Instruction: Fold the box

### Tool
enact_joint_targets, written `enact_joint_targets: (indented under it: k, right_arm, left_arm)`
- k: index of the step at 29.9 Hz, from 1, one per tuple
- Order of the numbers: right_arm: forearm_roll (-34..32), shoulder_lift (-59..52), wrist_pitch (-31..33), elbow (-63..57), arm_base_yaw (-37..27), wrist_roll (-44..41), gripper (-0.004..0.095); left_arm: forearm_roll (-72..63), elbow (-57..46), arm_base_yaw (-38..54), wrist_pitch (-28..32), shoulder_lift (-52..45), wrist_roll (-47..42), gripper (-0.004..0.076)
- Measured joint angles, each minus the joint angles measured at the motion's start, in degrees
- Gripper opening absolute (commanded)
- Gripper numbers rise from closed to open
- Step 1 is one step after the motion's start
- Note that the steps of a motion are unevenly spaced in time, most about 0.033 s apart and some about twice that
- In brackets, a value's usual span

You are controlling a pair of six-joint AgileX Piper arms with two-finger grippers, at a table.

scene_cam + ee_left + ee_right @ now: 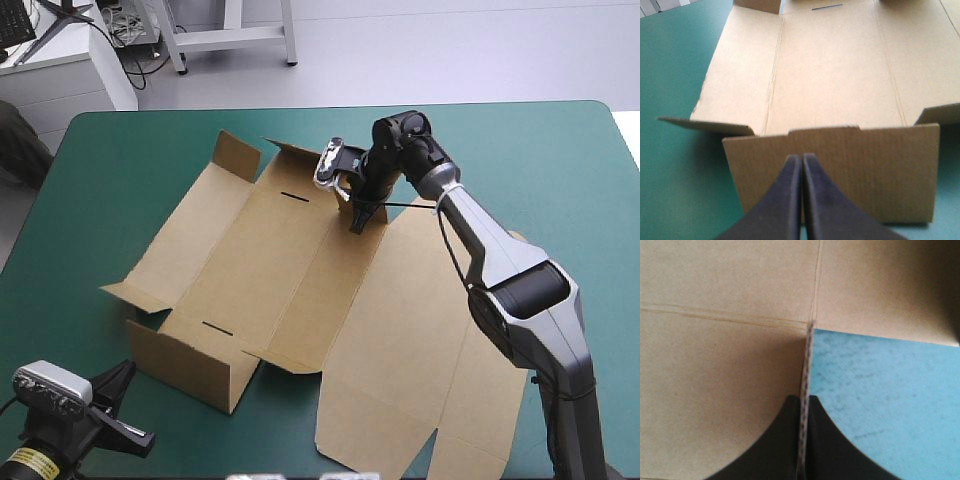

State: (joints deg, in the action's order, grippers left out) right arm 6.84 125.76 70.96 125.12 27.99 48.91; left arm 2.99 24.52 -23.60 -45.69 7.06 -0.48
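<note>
The worktop (110, 170), under its teal-green cover, carries the brown box (290, 260) across its middle, opened out as a cut sheet and mostly flat. Its broad right-hand panel (420, 340) lies flat, reaching toward the worktop's near edge. At the near left a wall (185, 365) stands raised, and a small flap (237, 157) at the far left corner is tilted up. The right gripper (357, 220) comes down on the box's far edge, its black fingers clamped on an upright strip of board whose corrugated edge runs between them. The left gripper (802, 159) hangs near the worktop's near left corner, fingers pressed together on nothing, pointing at the raised wall. Two thin dark slots (295, 197) mark the centre panel.
</note>
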Motion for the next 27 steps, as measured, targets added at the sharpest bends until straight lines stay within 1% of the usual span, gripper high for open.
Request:
enact_joint_targets:
  k: [8,14,16,20,21,24,27]
  right_arm:
    - [-0.1,1.0,0.0,0.0,5.7,5.0,-0.002]
    - [-1.0,4.3,0.1,0.0,6.7,6.5,-0.0018]
    - [-1.2,4.6,0.0,0.2,6.7,6.7,-0.0001]
    - [-1.8,4.7,0.1,0.5,6.7,7.1,0.0133]
    - [-1.7,4.8,0.0,0.6,6.7,7.3,0.0193]
    - [-1.9,5.4,0.0,1.5,6.7,7.7,0.0329]
    - [-2.0,5.8,0.0,4.0,6.7,7.3,0.042]
  left_arm:
    - [0.0,0.0,0.0,0.0,0.0,0.0,-0.001]
    - [0.0,0.0,0.0,0.0,0.0,0.0,-0.001]
    - [0.0,0.0,0.0,0.0,0.0,0.0,-0.001]
    - [0.0,0.0,0.0,0.0,0.0,0.0,-0.001]
    - [0.0,0.0,0.0,0.0,0.0,0.0,-0.001]
    - [0.0,0.0,0.0,0.0,0.0,0.0,-0.001]
    - [0.0,0.0,0.0,0.0,0.0,0.0,-0.001]
